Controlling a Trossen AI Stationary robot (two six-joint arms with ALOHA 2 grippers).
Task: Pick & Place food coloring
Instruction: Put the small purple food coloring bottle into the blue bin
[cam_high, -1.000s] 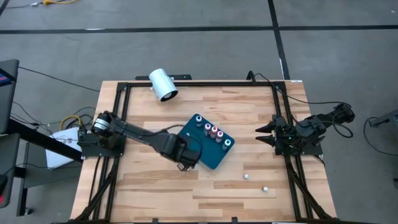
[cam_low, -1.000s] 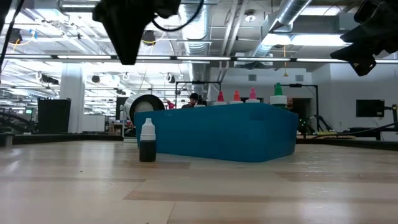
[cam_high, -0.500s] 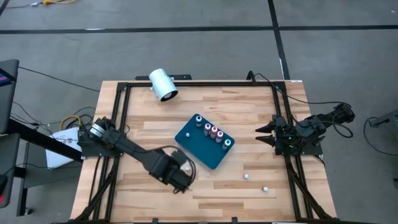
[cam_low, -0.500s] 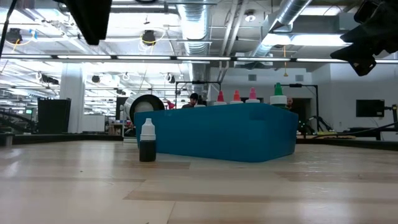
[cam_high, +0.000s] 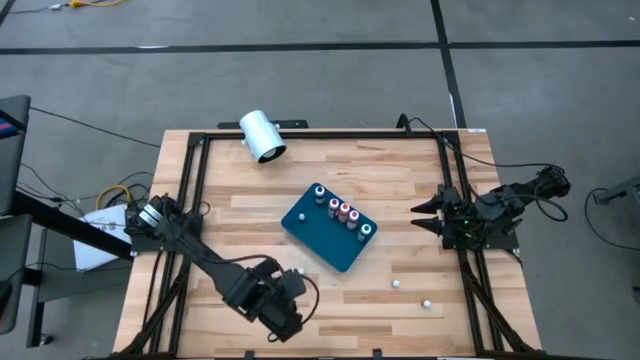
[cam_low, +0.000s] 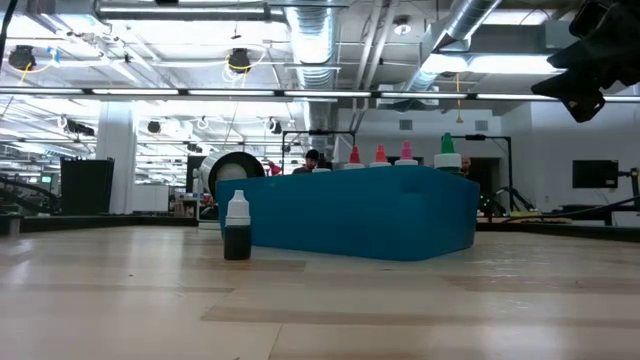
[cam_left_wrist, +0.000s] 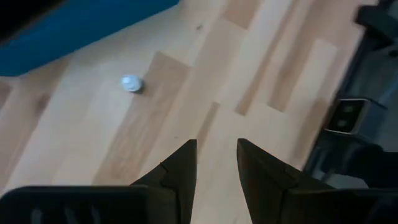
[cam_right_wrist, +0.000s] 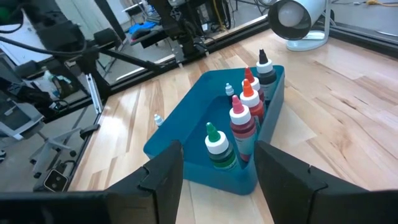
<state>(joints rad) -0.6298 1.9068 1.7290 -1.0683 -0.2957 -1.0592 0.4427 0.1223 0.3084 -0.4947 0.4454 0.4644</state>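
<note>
The left gripper is hanging over the table's near-left part, well clear of the tray; its fingers are standing slightly parted with bare wood between them, grasping nothing. A second ago it was sitting over the tray's near corner, and it has been pulling back toward the front edge since. A white lamp is standing on its base at the far edge. One bottle is standing upright just beside the tray. Five bottles are standing upright in a row along the tray's far wall, tips pointing up. Two more are standing loose on the wood nearer the right. The right gripper is waiting at the right edge, fingers spread, empty, unmoved.
</note>
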